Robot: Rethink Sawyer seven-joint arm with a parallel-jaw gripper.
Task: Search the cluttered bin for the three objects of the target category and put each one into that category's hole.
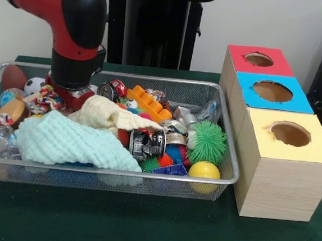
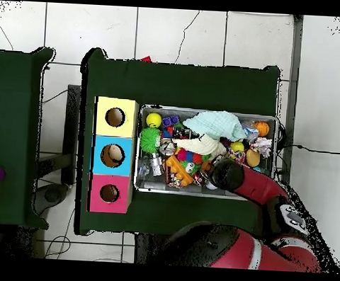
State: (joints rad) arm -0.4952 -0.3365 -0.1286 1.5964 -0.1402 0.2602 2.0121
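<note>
With the gripper (image 1: 68,92) buried in the wire bin (image 1: 225,160), finger state indiscernible, confirm a secure single-item grasp, then lift vertically clear of the cream cloth (image 1: 108,116).

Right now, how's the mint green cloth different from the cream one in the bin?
The mint green cloth is bigger and lies at the bin's front; the cream cloth is smaller and sits behind it, nearer the middle. Both are textured cloths lying crumpled on top of the toys.
</note>
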